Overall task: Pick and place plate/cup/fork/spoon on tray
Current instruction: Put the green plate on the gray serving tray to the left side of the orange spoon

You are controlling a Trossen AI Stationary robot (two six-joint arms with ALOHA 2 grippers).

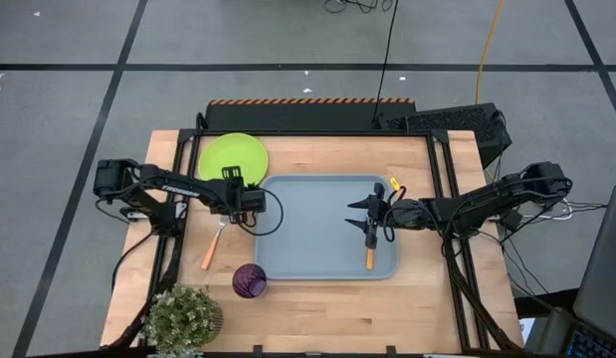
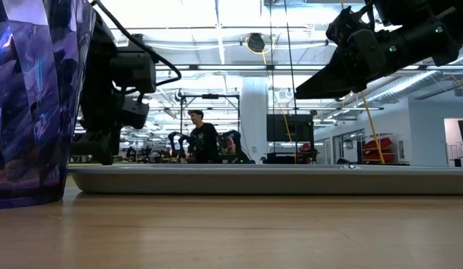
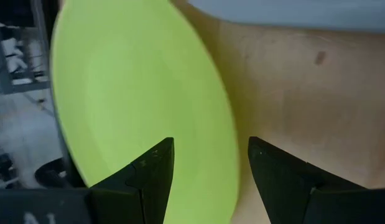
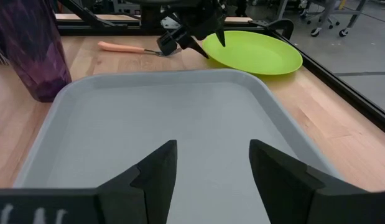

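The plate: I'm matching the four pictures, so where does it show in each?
High view: plate on the wood at the tray's far-left corner.
Low view: not in it.
Left wrist view: plate fills the left half.
Right wrist view: plate upper right, beyond the tray.
Shared landmark: the tray.

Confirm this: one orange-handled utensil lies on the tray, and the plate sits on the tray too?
Not quite. The plate lies on the bare table beyond the tray's far left corner, as the high view shows. One orange-handled utensil does lie on the tray.
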